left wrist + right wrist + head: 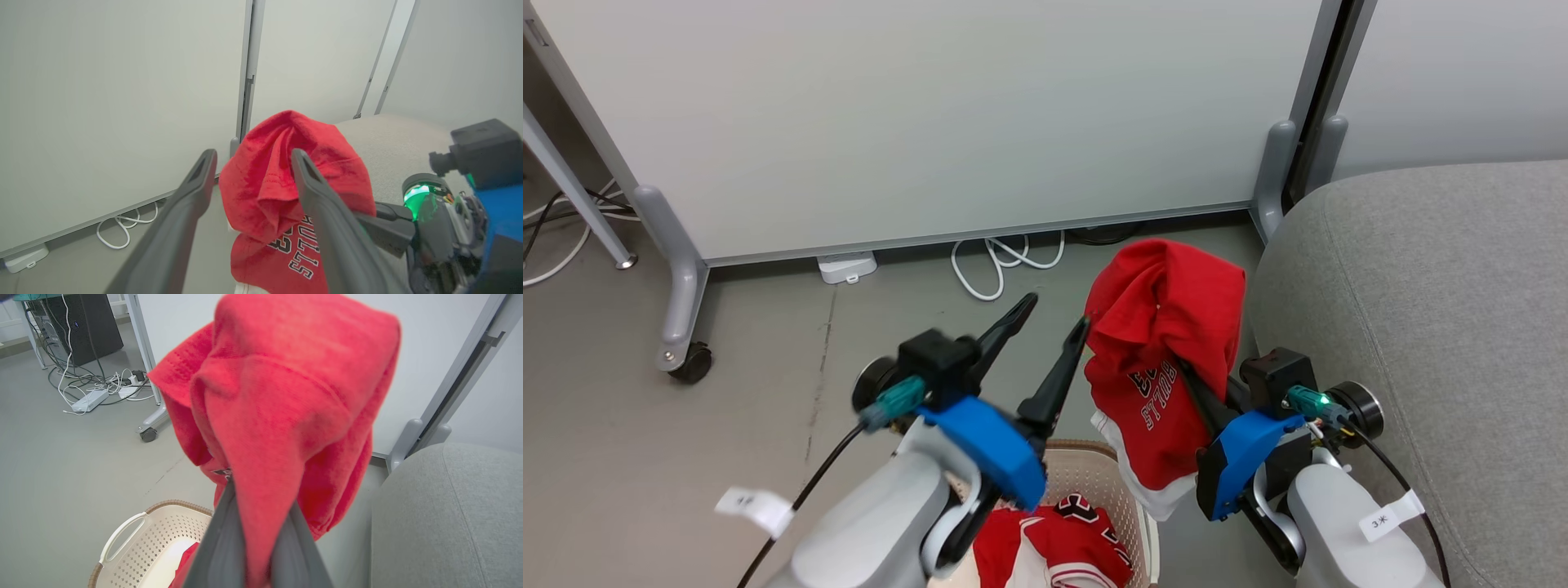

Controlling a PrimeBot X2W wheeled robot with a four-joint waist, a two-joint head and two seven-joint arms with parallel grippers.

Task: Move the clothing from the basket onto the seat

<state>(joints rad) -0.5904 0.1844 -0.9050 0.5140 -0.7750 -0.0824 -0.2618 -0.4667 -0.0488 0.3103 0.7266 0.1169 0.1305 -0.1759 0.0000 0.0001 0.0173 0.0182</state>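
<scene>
Left gripper [1055, 314] spread wide at centre, right gripper [1191, 377] pinching red jersey [1164, 302] just right of it, basket [1125, 490] at bottom, grey seat [1421, 286] at right

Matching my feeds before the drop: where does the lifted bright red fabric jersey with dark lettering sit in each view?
Head view: the bright red fabric jersey hangs right of centre.
Left wrist view: centre, beyond the left gripper, jaws open.
Right wrist view: upper centre, draped over the right gripper, jaws shut.
Shared landmark: the light-grey upholstered sofa seat, to its right in every view.
</scene>
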